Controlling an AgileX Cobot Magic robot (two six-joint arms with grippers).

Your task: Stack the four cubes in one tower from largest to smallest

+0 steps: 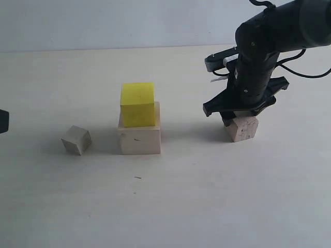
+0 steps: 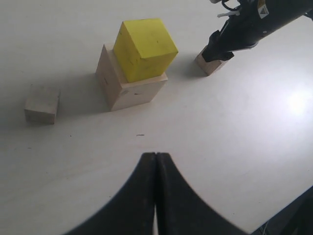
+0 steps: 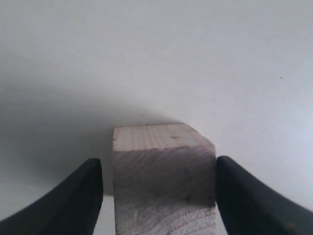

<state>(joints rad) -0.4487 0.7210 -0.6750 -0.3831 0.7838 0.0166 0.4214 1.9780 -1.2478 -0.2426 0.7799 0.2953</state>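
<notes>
Right pincer (image 3: 157, 169) spread astride tan cube (image 1: 242, 129), no grip: lining up pick, bound for yellow cube (image 1: 137, 104). Left pincer (image 2: 155, 188) pinched together, empty, idle.

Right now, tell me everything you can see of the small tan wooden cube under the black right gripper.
The small tan wooden cube is pale, with visible grain and dark specks. It sits on the white table, well apart from the yellow-on-wood cube stack. The black right gripper straddles it, jaws open, with a gap showing on one side.
</notes>
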